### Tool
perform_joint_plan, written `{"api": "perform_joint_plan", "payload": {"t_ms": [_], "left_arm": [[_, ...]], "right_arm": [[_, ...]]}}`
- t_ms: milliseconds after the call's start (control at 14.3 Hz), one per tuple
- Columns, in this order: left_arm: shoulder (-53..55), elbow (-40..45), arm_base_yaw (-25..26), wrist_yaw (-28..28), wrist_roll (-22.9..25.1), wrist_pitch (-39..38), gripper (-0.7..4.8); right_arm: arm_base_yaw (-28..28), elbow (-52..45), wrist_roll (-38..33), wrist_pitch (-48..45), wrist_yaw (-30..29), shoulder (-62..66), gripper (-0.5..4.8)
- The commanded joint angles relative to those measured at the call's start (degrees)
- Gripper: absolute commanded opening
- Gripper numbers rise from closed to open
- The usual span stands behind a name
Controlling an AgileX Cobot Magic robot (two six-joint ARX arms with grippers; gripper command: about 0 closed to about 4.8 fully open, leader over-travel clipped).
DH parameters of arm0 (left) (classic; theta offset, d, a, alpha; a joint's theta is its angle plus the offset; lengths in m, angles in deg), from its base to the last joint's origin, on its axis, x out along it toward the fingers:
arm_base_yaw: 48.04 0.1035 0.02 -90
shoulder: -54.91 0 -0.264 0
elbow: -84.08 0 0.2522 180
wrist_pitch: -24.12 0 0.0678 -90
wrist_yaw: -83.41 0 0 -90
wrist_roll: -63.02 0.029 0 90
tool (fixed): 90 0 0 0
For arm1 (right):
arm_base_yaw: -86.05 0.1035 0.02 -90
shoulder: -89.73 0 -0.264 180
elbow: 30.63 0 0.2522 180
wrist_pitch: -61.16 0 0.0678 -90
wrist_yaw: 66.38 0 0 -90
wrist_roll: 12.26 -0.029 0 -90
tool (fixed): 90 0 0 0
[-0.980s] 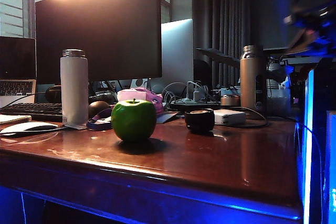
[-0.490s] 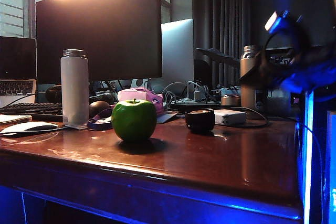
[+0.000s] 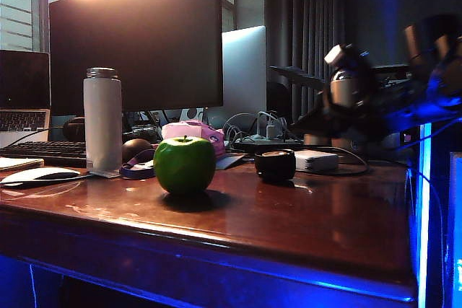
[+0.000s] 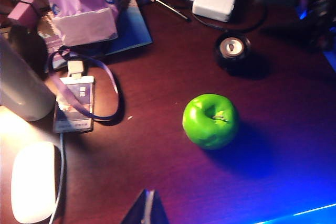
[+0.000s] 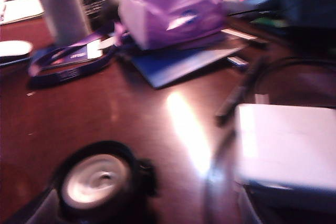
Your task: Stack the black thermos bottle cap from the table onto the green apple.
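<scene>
The black thermos bottle cap (image 3: 274,165) sits untouched on the table (image 3: 303,214); the right gripper (image 3: 317,117) hangs above it, wide open and empty, and should straddle the cap squarely. Left gripper (image 4: 148,209): state unclear.

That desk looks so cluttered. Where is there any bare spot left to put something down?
The front strip of the table, between the green apple and the rounded edge, is bare. So is the gap between apple and black thermos bottle cap. Behind them it is crowded: white bottle, lanyard, purple pouch, white charger, cables.
</scene>
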Motion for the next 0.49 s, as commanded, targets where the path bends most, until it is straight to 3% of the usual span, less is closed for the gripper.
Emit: {"api": "perform_joint_plan", "payload": {"t_ms": [70,210,490], "left_arm": [[-0.2,-0.2,0.0,-0.3,0.2,0.7,-0.06],[-0.2,-0.2,0.0,-0.3,0.2,0.7,-0.06],[-0.2,-0.2,0.0,-0.3,0.2,0.7,-0.06]], "right_arm": [[2.3,1.8,7.1,5.2,-1.1,0.0,4.79],[3.8,3.5,11.2,9.5,-0.2,1.0,4.79],[4.5,5.8,11.5,10.5,2.0,3.1,4.79]]}}
